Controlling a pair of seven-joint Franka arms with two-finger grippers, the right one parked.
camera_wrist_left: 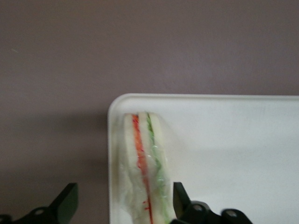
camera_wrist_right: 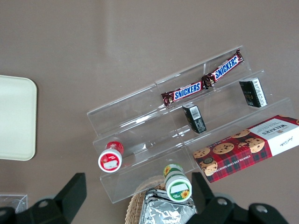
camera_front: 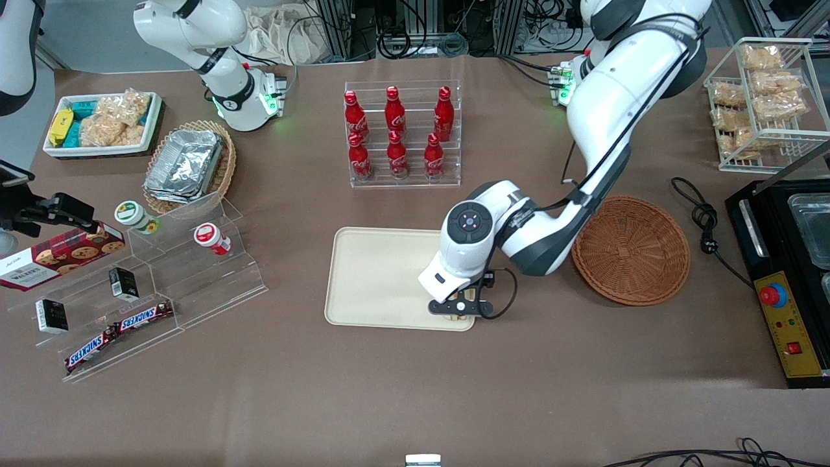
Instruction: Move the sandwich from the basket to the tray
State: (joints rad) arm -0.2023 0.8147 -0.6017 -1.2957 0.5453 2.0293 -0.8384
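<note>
While your gripper (camera_front: 456, 310) hangs low with fingers (camera_wrist_left: 64, 204) spread, the sandwich (camera_wrist_left: 142, 165) lies between them in the tray's (camera_front: 376, 275) corner, just released. Your basket (camera_front: 632, 250) sits bare beside it. Farther from the camera stand Coca-Cola bottles (camera_front: 395, 133).

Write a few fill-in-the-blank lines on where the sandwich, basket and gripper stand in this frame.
1. The sandwich lies on the ____.
2. The brown wicker basket holds ____.
3. The left gripper is over the tray corner nearest the front camera, its fingers ____ on either side of the sandwich.

Missing words: tray; nothing; open
</note>
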